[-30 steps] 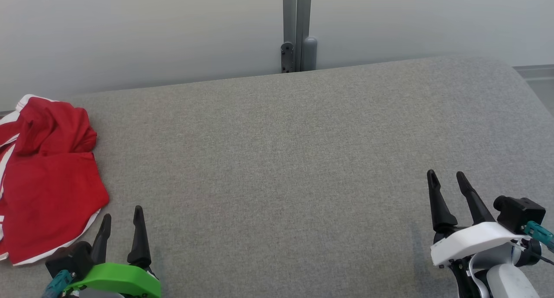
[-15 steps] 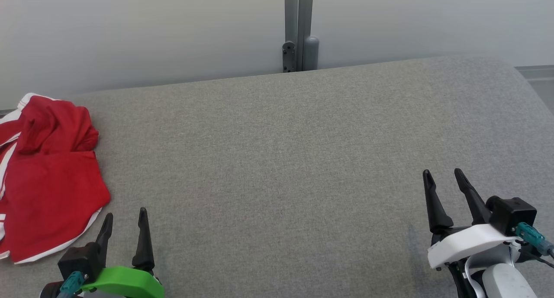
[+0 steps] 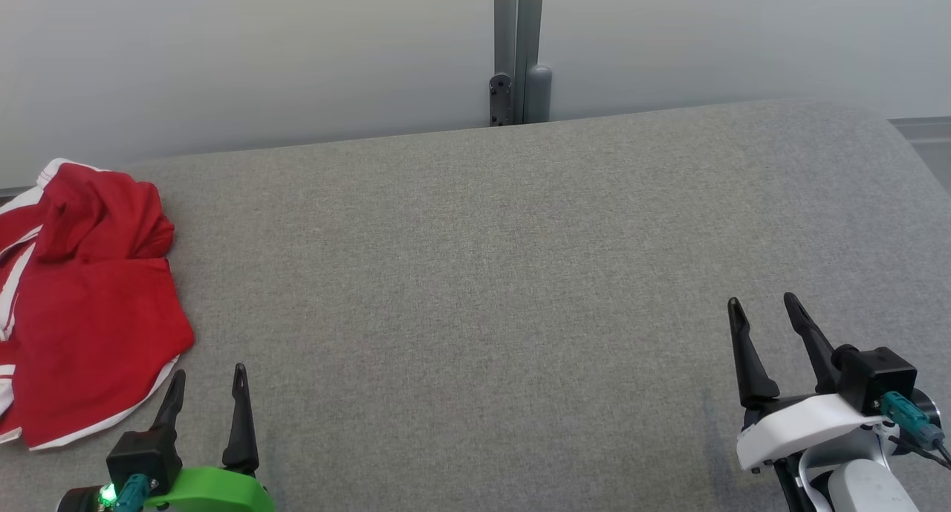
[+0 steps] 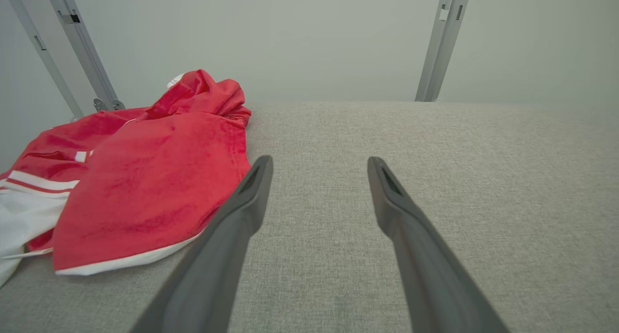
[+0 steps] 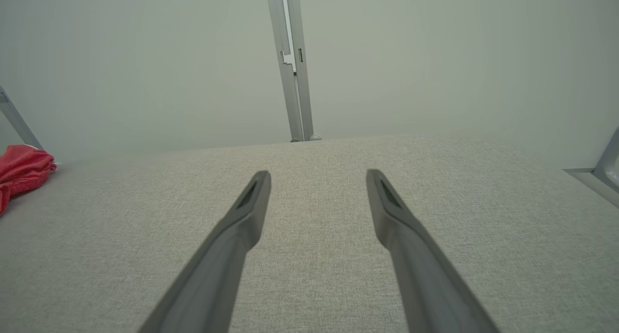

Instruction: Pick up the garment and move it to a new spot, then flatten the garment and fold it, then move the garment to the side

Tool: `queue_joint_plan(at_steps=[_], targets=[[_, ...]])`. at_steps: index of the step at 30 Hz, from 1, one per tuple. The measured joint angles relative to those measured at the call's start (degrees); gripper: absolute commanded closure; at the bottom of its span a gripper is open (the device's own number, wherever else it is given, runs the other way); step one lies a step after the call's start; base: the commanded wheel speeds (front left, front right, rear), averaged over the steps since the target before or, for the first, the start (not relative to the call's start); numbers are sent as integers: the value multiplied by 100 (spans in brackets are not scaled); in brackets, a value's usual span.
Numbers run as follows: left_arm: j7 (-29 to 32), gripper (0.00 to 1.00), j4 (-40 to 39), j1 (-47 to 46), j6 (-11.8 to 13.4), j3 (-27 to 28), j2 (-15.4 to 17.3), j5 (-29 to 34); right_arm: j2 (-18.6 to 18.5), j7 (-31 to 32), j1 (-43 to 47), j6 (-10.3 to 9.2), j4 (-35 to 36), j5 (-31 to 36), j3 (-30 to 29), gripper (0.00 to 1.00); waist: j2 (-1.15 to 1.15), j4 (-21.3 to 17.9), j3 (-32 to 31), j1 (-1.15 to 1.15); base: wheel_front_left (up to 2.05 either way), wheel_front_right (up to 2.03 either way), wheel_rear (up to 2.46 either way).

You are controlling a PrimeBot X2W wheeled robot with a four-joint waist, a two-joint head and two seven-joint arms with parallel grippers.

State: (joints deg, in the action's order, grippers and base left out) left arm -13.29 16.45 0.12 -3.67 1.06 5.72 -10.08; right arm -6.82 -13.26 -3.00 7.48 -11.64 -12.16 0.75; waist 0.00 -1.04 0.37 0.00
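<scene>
We find the garment [image 3: 96,326] crumpled at the left edge of the fabric-covered counter [image 3: 483,274], unmoved this past second. The left gripper [image 3: 209,371], jaws wide and empty, has eased slightly nearer. The right gripper [image 3: 761,299] waits wide, well apart. We judge pickup not begun.

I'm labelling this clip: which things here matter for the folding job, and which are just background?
Job: red garment, crumpled at the left; left gripper, open, beside it; right gripper, open, far from it.
Background: grey fabric surface; metal post; wall.
</scene>
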Motion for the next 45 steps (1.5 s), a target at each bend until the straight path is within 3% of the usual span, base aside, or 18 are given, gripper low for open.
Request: queue_joint_plan(at_steps=[14,34,45], targets=[[-144,0,31,66,-13,70,-19,492,21,-147,55,0,-22,534,-63,0,0,-25,-16,0,0,0,0],[-185,0,146,52,-169,233,-132,489,51,-179,95,0,-104,426,-94,0,0,-16,-19,0,0,0,0],[-186,0,177,-25,-194,182,-188,536,74,-180,191,0,-86,415,-105,0,0,559,-37,0,0,0,0]])
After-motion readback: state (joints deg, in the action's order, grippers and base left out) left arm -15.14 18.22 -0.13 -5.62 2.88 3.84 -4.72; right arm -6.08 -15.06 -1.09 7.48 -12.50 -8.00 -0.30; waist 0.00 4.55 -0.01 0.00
